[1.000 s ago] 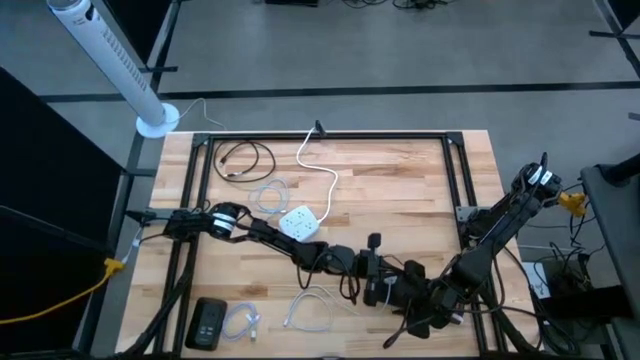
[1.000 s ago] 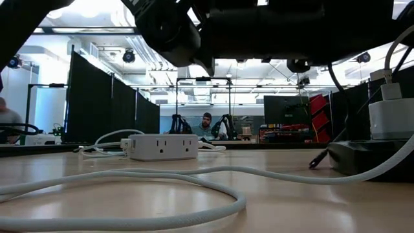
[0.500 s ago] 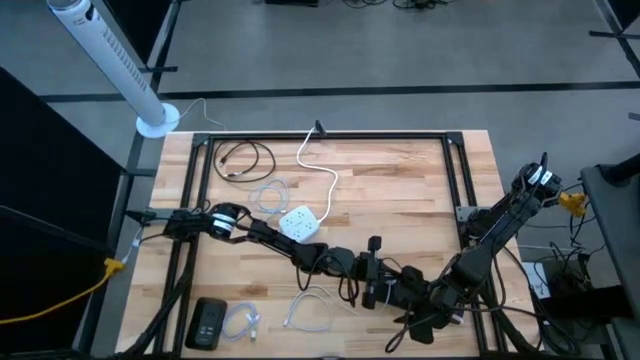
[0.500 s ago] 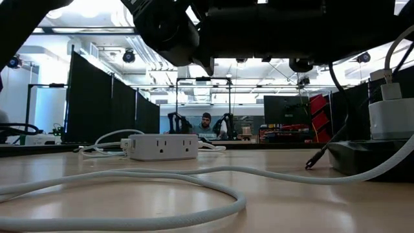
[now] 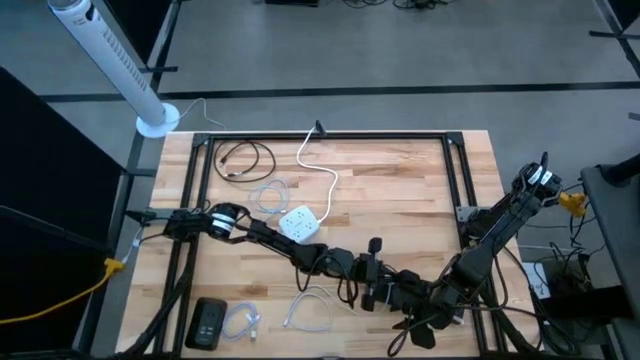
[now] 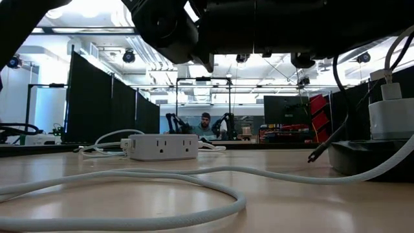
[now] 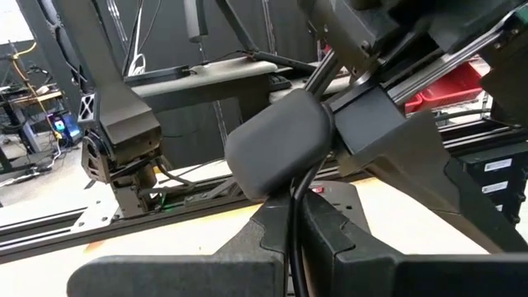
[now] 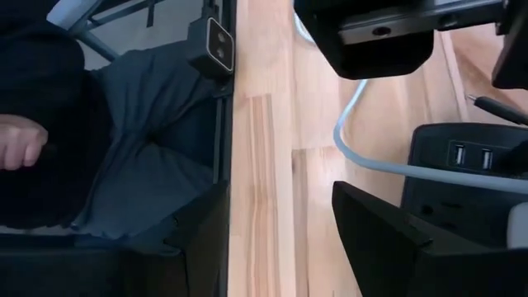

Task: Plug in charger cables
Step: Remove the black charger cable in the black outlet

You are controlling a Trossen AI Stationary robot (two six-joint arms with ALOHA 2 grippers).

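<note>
My left gripper reaches level to the table's middle near side and is shut on a thin black charger cable. In the low view that cable's plug end hangs just above the table beside the black power strip. My right gripper stands open close by, slanting down over the table's near edge with nothing between its fingers. More charger cables lie loose: a black coil, a white coil and a white one. My left gripper pinches a stretch of the thin black cable between its two fingers, which lie level. The cable runs out past the fingertips toward the right arm. Its plug end hangs clear of the table.
A white socket cube with its thick white cord sits mid-table. A white charger block stands on the black strip. A black box lies near left. A seated person's lap and hand are at the near edge.
My right gripper has tipped up a little; its underside stands higher in the low view. The black cable's plug end has risen slightly beside the strip. My left gripper has kept still and shut.
</note>
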